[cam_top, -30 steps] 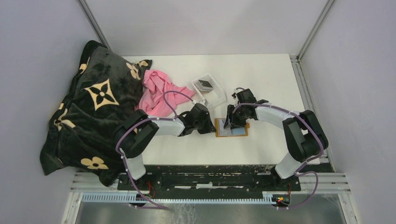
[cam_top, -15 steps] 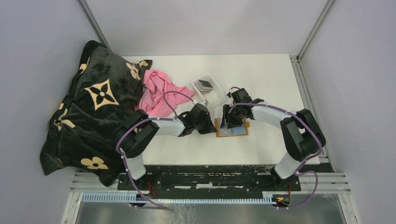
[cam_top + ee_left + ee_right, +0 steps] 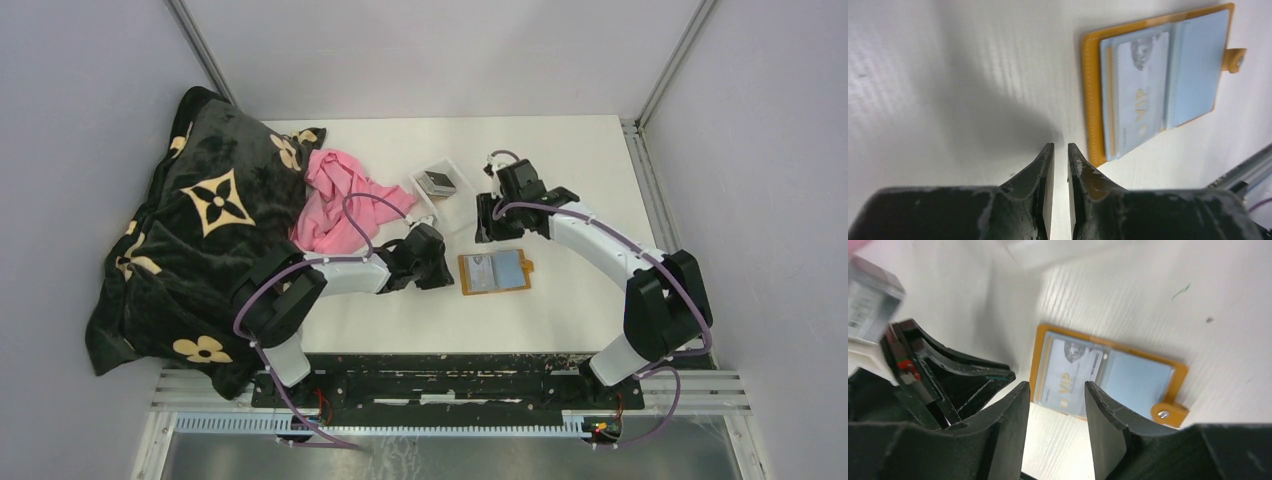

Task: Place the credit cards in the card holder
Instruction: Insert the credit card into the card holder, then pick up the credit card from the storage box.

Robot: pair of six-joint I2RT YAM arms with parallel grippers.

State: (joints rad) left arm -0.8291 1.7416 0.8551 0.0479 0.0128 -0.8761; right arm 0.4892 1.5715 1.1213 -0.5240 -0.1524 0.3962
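**Next card: fetch from the tray, seat it beside the first**

Start from the card holder (image 3: 494, 271), lying open and flat on the tabletop (image 3: 580, 160) between the two arms. Note the snap tab on the right and one pale card marked VIP (image 3: 1140, 90) already tucked into the left pocket. Look for the remaining credit cards (image 3: 437, 182) as a small grey stack in the clear tray (image 3: 465, 208), farther back and close to the pink cloth (image 3: 335, 195).

Read the right tool (image 3: 1055, 385) as partly open and empty, raised just behind the holder and near the tray. Read the left tool (image 3: 1060, 147) as parted by only a narrow slit, pinching nothing, low over the tabletop just beside the holder's left edge.

Judged step: going back for another card.

- Swing the right tool over the tray, keeping it spread, and come down across the stack's edges.
- Take only the top card, tilting or sliding it off the pile rather than squeezing the whole stack.
- Avoid knocking the light tray sideways.
- Carry the card low and level to the right panel, apparently vacant.
- Lead with one corner into the clear pocket's mouth, then push flat.
- Press the left tool onto the holder's orange border during insertion to stop any skating.
- Release only once seated.
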